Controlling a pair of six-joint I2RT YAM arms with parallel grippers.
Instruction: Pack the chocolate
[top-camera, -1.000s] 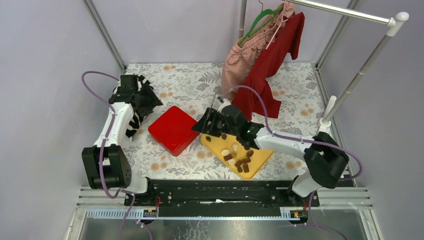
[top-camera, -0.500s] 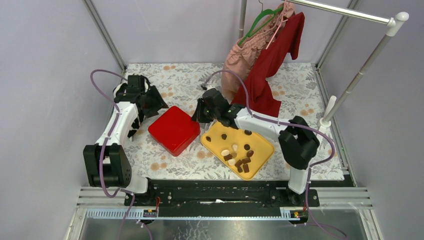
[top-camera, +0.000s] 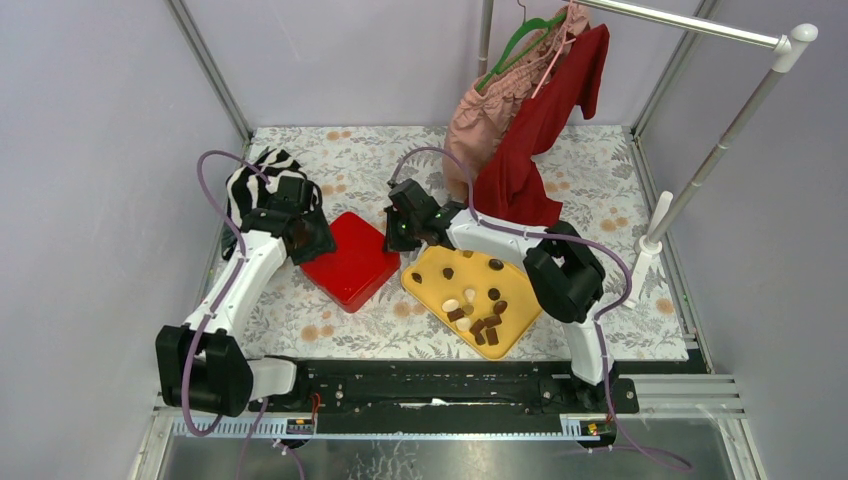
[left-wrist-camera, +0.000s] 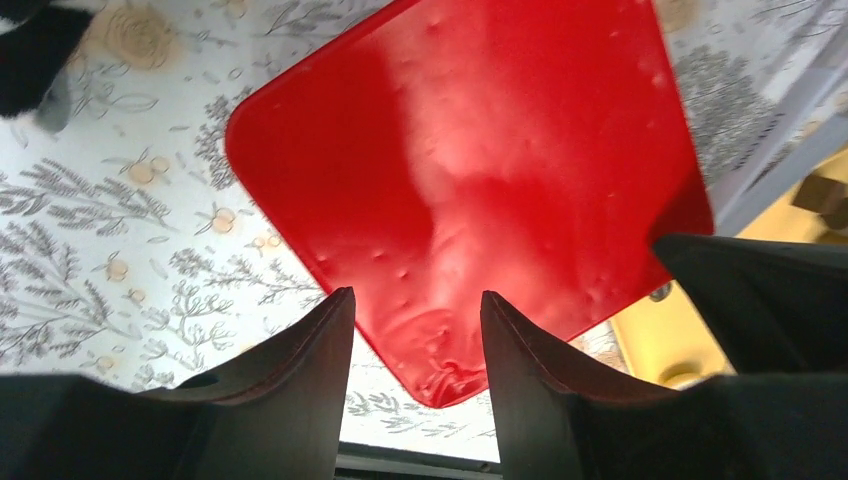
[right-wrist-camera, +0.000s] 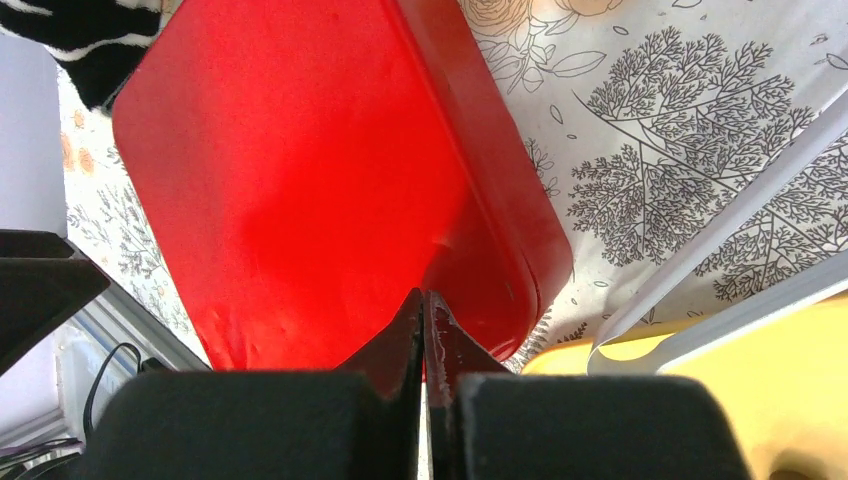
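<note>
On the floral-print table cover (top-camera: 380, 165), catalogued from left to right: one zebra-striped cloth (top-camera: 248, 182), crumpled at the far left edge, behind the left arm. Left gripper (left-wrist-camera: 415, 300), poised above the left corner of the red square box (top-camera: 350, 258), jaws apart with nothing between them; the wrist view shows the box top through the gap. The red square box sits left of centre, set diagonally, its glossy top facing up. Right gripper (right-wrist-camera: 425, 300), at the box's right corner beside the tray, jaws pressed together and empty; whether the tips touch the box cannot be told. One yellow tray (top-camera: 525, 298), just right of the box and also diagonal, near the front edge. The chocolate (top-camera: 480, 322) lies loose on this tray: dark brown, tan and cream pieces, most gathered toward its near corner, a few scattered toward the far side. At the back right, a pink garment (top-camera: 480, 115) on a green hanger and a red garment (top-camera: 530, 140) on a pink hanger hang from a white clothes rack (top-camera: 730, 130).
</note>
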